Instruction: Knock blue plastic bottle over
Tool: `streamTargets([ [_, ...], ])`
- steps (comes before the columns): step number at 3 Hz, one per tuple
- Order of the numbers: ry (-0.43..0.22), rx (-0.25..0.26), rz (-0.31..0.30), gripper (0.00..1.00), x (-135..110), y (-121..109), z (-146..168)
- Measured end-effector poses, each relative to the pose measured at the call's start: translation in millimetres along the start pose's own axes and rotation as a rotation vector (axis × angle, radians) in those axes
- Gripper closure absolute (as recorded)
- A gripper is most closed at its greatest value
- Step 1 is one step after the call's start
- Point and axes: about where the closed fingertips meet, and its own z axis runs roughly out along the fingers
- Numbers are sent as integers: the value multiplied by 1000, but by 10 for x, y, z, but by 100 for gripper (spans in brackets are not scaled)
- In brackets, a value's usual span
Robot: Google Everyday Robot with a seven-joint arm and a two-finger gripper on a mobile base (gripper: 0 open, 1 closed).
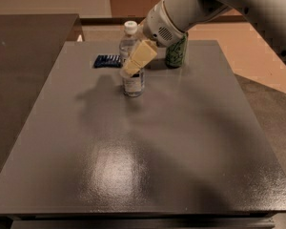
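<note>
The blue plastic bottle [130, 44] stands upright at the far middle of the grey table [143, 142]. It is clear with a white cap and a white-and-dark label low down [133, 84]. My gripper [131, 69] reaches in from the upper right, and its cream-coloured fingers [139, 57] lie across the front of the bottle's middle, covering part of it. They appear to touch the bottle.
A green drink can [177, 52] stands just right of the bottle, partly behind my arm [181, 13]. A small flat dark blue packet [107, 60] lies to the bottle's left. A dark counter [24, 51] runs along the left side.
</note>
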Motion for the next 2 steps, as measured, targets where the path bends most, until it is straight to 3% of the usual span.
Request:
streamTargets([
  [2,4,10,-4,64,40,42,-236],
])
